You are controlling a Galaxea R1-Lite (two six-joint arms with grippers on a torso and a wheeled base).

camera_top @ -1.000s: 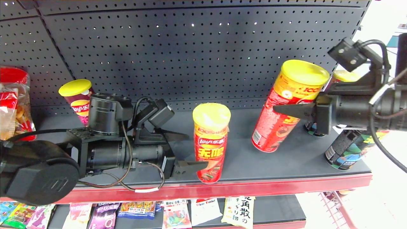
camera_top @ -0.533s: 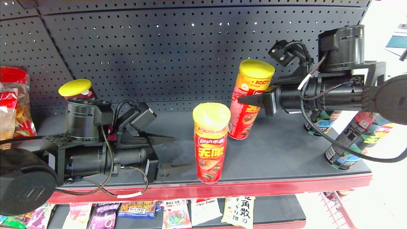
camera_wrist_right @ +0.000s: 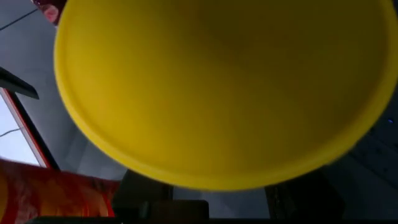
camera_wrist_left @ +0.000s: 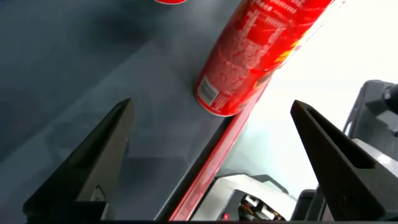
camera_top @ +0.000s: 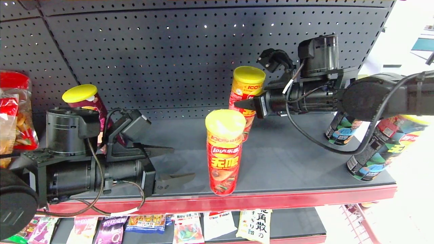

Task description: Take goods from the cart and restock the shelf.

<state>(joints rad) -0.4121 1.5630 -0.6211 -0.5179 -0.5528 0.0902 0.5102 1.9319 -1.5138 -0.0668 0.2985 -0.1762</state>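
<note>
Right pincer (camera_top: 242,105) clamps a tall red, yellow-lidded chip can (camera_top: 247,84); left pincer (camera_top: 183,162) gapes.

The left gripper (camera_wrist_left: 211,104) had its two dark fingers (camera_wrist_left: 99,162) spread wide. Beyond them a red can (camera_wrist_left: 255,50) stood on the grey shelf (camera_wrist_left: 74,68), close to its red edge (camera_wrist_left: 202,177).

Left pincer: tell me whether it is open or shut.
Open. The left pincer has its fingers spread wide apart, gripping nothing.
</note>
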